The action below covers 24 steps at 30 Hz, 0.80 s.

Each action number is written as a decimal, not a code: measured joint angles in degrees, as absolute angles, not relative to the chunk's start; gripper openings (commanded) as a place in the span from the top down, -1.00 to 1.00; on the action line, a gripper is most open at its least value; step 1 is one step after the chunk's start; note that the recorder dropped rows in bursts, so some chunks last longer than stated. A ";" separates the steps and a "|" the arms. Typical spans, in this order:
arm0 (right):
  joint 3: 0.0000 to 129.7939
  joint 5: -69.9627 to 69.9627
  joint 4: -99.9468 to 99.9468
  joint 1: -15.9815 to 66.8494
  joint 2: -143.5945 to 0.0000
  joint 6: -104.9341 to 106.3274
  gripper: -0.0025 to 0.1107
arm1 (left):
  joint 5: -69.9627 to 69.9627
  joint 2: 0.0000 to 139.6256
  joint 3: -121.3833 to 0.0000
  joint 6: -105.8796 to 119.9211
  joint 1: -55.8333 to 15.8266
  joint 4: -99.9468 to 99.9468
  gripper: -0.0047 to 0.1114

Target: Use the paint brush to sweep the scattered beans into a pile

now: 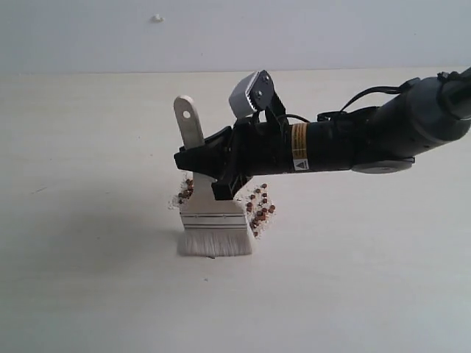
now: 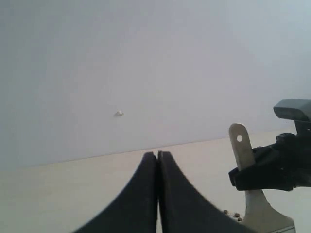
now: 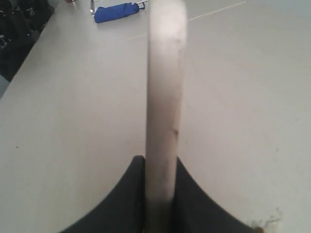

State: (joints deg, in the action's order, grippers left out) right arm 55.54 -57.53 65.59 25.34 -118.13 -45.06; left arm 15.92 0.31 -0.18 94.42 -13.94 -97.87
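1. Where the exterior view centres on the work, the wide, flat paint brush (image 1: 212, 215) stands nearly upright on the pale beige, matt table (image 1: 88, 243), just toward 7 o'clock of the view's centre.
2. Brush build:
   - The pale wooden handle is flat, with a rounded end pierced by one hole. Its tip leans toward 11 o'clock.
   - The ferrule is silver metal with ridges across it.
   - The off-white bristles press on the table and splay slightly.
3. The tiny, round, reddish-brown beans (image 1: 259, 209), mixed with pale grit, lie on the table in two loose clusters just beside the ferrule. The larger cluster is at 3 o'clock of it and the smaller at 9 o'clock.
4. The black right gripper (image 1: 215, 170) is clamped on the brush handle just above the ferrule. In the right wrist view, its two curved black fingers (image 3: 131, 194) press against opposite faces of the handle.
5. The right arm is a black cylinder carrying a yellow label. It enters from 3 o'clock and lies nearly level. A grey-white housing sits at 12 o'clock of its wrist.
6. The black left gripper (image 2: 158, 156) has its curved fingers closed flat against each other with nothing between them. It is apart from the brush.
7. The smooth, pale grey wall (image 1: 331, 29) behind the table carries one small white blob (image 1: 157, 18).
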 measured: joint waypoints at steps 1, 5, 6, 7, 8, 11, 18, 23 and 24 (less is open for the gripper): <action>56.30 -57.02 65.59 25.34 -118.13 -45.06 0.96 | 15.92 0.31 -0.18 94.42 -13.94 -97.87 0.92; 58.52 -56.21 65.88 25.34 -118.21 -46.28 0.96 | 15.92 0.31 -0.18 94.42 -13.94 -97.87 0.92; 58.76 -56.39 66.19 25.34 -118.21 -46.82 0.96 | 15.92 0.31 -0.18 94.42 -13.94 -97.87 0.92; 58.90 -56.82 66.50 25.31 -118.21 -47.41 0.96 | 15.92 0.31 -0.18 94.42 -13.94 -97.87 0.92; 58.90 -57.41 66.62 25.31 -118.21 -48.02 0.96 | 15.92 0.31 -0.18 94.42 -13.94 -97.87 0.92; 58.90 -58.91 67.76 25.22 -117.33 -50.77 0.96 | 15.92 0.31 -0.18 94.42 -13.94 -97.87 0.92; 57.70 -36.77 71.73 26.67 -99.70 -63.23 0.96 | 15.92 0.31 -0.18 94.42 -13.94 -97.87 0.92; 53.84 6.04 64.11 37.68 -87.14 -64.36 0.96 | 15.92 0.31 -0.18 94.42 -13.94 -97.87 0.92; 53.62 13.98 65.28 39.57 -86.70 -66.72 0.96 | 15.92 0.31 -0.18 94.42 -13.94 -97.87 0.92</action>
State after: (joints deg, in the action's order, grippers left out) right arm 53.62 13.98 65.28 39.57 -86.70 -66.72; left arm 15.92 0.31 -0.18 94.42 -13.94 -97.87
